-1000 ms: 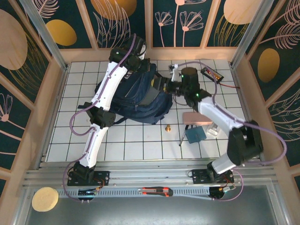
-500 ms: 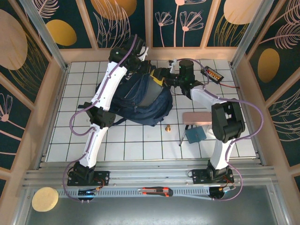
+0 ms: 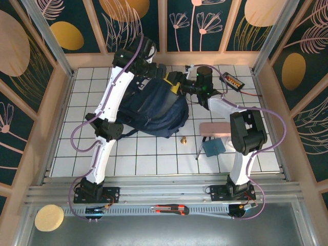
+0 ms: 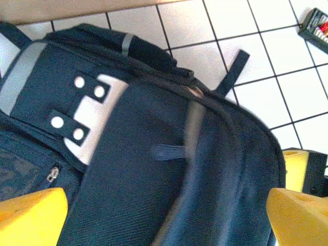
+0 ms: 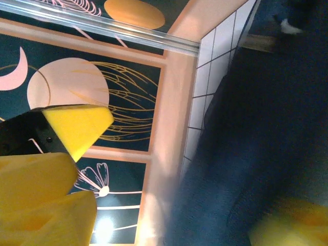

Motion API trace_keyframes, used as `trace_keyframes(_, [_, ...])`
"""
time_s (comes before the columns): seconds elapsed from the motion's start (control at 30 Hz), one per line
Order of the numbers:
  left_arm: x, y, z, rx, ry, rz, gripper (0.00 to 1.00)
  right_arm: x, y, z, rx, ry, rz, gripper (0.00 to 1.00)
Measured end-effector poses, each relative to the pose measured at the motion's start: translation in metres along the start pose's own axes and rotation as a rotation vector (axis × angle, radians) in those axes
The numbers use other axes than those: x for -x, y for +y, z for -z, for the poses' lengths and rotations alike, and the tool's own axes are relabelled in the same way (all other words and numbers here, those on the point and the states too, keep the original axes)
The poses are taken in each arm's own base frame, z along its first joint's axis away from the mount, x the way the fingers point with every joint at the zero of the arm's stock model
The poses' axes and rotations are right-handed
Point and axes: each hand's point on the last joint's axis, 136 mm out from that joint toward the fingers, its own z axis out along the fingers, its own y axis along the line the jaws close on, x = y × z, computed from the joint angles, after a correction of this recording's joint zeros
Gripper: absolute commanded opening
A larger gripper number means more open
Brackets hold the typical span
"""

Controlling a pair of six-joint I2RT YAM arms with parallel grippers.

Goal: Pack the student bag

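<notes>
Left hand (image 4: 165,218), wrist view: I read its two yellow fingers (image 4: 31,218) at the frame's lower corners, spread as wide as they go, with nothing held between them. It hovers directly over the bag (image 4: 169,164), whose grey buckle patch (image 4: 95,123) faces up, and I see no contact. Right hand (image 3: 177,85) meets the bag's far right corner. In its own view the fingers are parted with navy fabric between them, but I cannot tell whether the cloth is pinched. The bag lies at the far middle of the tiled counter (image 3: 128,154), beneath both hands. I judge the arrangement deliberate: one hand tends the bag's top edge while the empty one is poised to work the opening.
</notes>
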Motion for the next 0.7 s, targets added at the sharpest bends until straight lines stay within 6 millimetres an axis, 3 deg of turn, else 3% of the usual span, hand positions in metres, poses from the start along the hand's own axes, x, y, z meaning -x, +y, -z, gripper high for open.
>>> trace_keyframes(0.2, [0.009, -0.002, 0.027, 0.030, -0.063, 0.015, 0.99, -0.002, -0.001, -0.002, -0.002, 0.008, -0.003, 0.75])
trace_keyframes(0.3, [0.012, -0.008, 0.039, 0.007, -0.083, 0.004, 0.99, -0.004, -0.004, -0.002, -0.011, 0.016, -0.011, 0.70])
trace_keyframes(0.33, [0.011, -0.011, 0.040, -0.004, -0.083, -0.004, 0.99, -0.004, -0.006, -0.002, -0.017, 0.021, -0.014, 0.65])
trace_keyframes(0.4, [0.007, -0.022, 0.040, -0.028, -0.072, -0.027, 0.99, -0.003, -0.009, -0.005, -0.022, 0.030, -0.020, 0.42])
trace_keyframes(0.47, [0.000, -0.039, 0.037, -0.054, -0.058, -0.058, 0.96, -0.001, -0.012, -0.010, -0.023, 0.045, -0.022, 0.00])
trace_keyframes(0.6, [-0.021, -0.073, 0.030, -0.081, -0.014, -0.132, 0.93, 0.005, -0.018, -0.017, -0.025, 0.052, -0.046, 0.00])
trace_keyframes(0.7, [-0.043, -0.080, 0.013, -0.032, 0.046, -0.173, 0.92, 0.010, -0.015, -0.017, -0.025, 0.041, -0.061, 0.00])
